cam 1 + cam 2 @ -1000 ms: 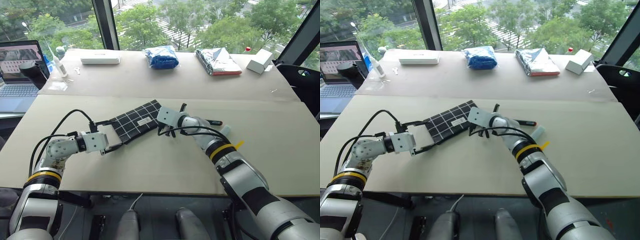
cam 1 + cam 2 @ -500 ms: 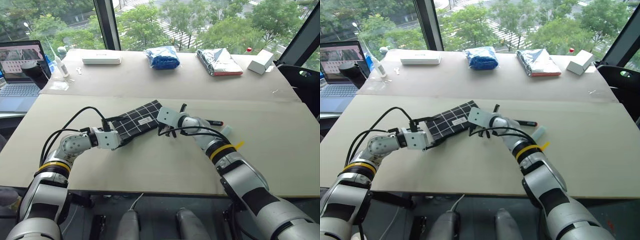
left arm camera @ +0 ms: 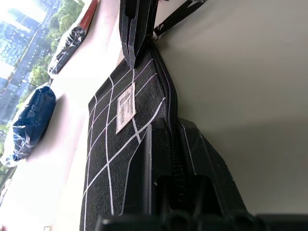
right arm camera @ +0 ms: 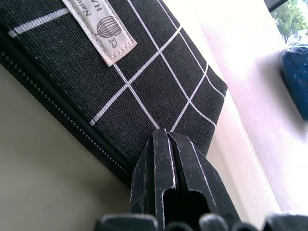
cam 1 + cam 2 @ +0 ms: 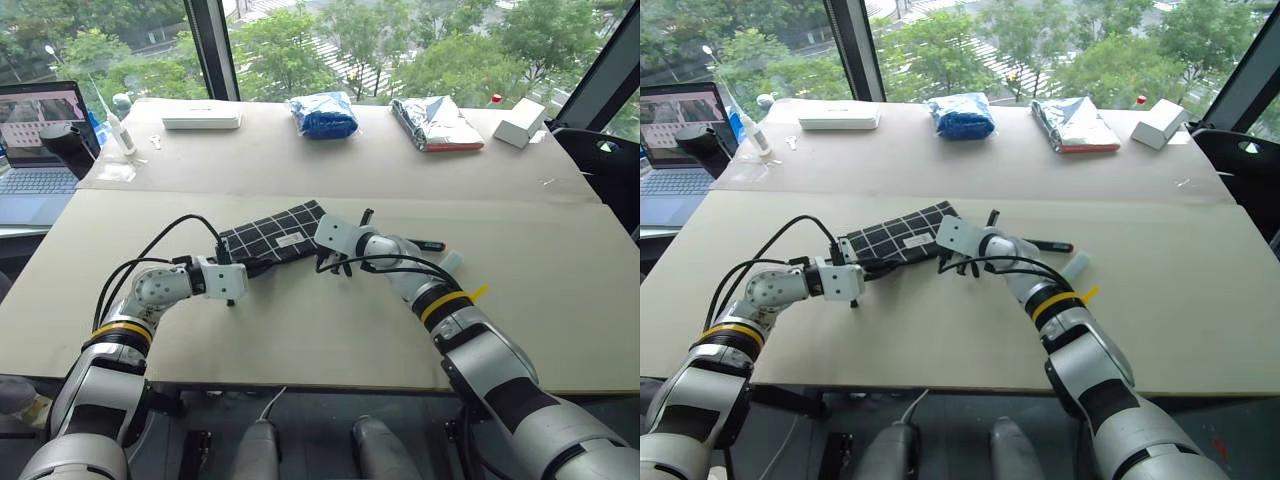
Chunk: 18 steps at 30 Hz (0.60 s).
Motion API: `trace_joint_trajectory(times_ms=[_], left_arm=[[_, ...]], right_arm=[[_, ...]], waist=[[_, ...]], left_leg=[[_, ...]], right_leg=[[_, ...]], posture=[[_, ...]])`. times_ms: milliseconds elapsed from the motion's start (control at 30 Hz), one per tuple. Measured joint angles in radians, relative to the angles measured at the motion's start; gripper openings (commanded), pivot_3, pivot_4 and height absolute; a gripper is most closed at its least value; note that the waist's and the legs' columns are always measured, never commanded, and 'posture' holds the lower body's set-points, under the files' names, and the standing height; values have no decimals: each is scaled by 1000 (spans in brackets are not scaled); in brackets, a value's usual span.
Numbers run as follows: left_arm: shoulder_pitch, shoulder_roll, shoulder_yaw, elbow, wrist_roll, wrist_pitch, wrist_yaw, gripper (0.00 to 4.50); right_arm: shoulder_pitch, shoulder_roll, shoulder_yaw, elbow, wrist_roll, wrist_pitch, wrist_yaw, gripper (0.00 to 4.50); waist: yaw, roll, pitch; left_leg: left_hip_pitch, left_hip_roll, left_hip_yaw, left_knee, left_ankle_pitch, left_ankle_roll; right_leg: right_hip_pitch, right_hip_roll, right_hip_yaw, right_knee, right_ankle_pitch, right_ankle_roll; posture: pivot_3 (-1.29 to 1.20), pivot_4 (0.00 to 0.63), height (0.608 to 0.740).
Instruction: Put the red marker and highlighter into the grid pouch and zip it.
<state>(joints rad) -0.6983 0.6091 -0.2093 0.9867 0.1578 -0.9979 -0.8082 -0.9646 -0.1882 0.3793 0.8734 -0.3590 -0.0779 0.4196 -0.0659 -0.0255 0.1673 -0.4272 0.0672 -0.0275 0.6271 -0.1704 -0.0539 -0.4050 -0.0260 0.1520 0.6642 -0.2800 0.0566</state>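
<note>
The grid pouch (image 5: 275, 236) lies flat at the middle of the table, black with white lines and a small white label (image 4: 98, 31). My left gripper (image 5: 243, 267) is shut on its left end at the zipper edge (image 3: 174, 144). My right gripper (image 5: 323, 250) is shut on the pouch's right end, seen close in the right wrist view (image 4: 166, 144). The red marker (image 5: 430, 244) lies on the table just right of my right forearm. The highlighter (image 5: 450, 262) rests beside it, slightly nearer to me. Both are outside the pouch.
Along the far side of the table stand a white flat box (image 5: 200, 118), a blue bag (image 5: 323, 115), a silver packet (image 5: 435, 122) and a small white box (image 5: 520, 122). A laptop (image 5: 35, 140) and a small bottle (image 5: 120, 130) sit at the far left.
My left gripper has moved right to the pouch's left end and shut on it. The pouch's left part has bunched up slightly. The right gripper kept its grip and place.
</note>
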Motion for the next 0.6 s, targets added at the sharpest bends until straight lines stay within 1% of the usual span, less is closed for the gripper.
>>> trace_joint_trajectory(times_ms=[33,133,200,233,267,300,400,467,500,600], left_arm=[[6,0,3,-10,-8,17,-9,20],[25,0,17,-45,-22,89,-14,0],[54,0,37,-88,-56,153,-29,0],[60,0,40,-99,-65,168,-32,0],[75,0,47,-121,-81,193,-37,0],[86,-1,53,-139,-89,208,-40,0],[129,-6,74,-201,-129,273,-51,0],[172,-22,101,-274,-181,360,-61,0],[192,-32,107,-308,-202,392,-64,0],[251,-55,123,-412,-259,507,-67,0]], right_arm=[[5,4,-8,0,15,1,6,0],[24,37,-90,-5,110,27,51,822],[56,87,-226,-82,311,154,164,1575],[59,93,-253,-104,354,183,189,1824],[61,94,-292,-155,422,238,226,2205],[61,90,-318,-196,458,272,243,2484],[58,59,-397,-323,558,379,257,3563],[66,27,-448,-423,629,475,256,4175],[77,6,-462,-472,658,511,262,4415],[144,-81,-474,-631,709,624,290,4415]], waist=[[-1,0,0],[-4,0,0],[-6,1,0],[-6,1,0],[-6,1,0],[-6,1,0],[-4,1,0],[-3,1,0],[0,1,0],[2,1,0]], left_leg=[[1,0,0,0,0,0],[3,0,0,-1,0,0],[3,0,0,-1,0,0],[2,0,0,-1,0,0],[2,0,0,-1,0,0],[2,0,0,-1,0,0],[2,0,0,-1,0,0],[1,0,0,-1,0,0],[0,0,0,-1,0,0],[-1,0,-1,-1,0,0]], right_leg=[[1,0,0,0,0,0],[2,0,0,0,0,0],[2,0,0,0,0,0],[2,0,0,1,0,0],[2,0,0,0,0,0],[2,0,0,0,0,0],[2,0,0,0,0,0],[1,0,0,0,0,0],[1,0,0,0,0,0],[0,0,0,-1,0,0]], posture=[[0,150,740],[0,150,740],[0,150,740],[0,150,740],[0,150,740],[0,150,740],[0,150,740],[0,150,740],[0,150,740],[0,150,740]])
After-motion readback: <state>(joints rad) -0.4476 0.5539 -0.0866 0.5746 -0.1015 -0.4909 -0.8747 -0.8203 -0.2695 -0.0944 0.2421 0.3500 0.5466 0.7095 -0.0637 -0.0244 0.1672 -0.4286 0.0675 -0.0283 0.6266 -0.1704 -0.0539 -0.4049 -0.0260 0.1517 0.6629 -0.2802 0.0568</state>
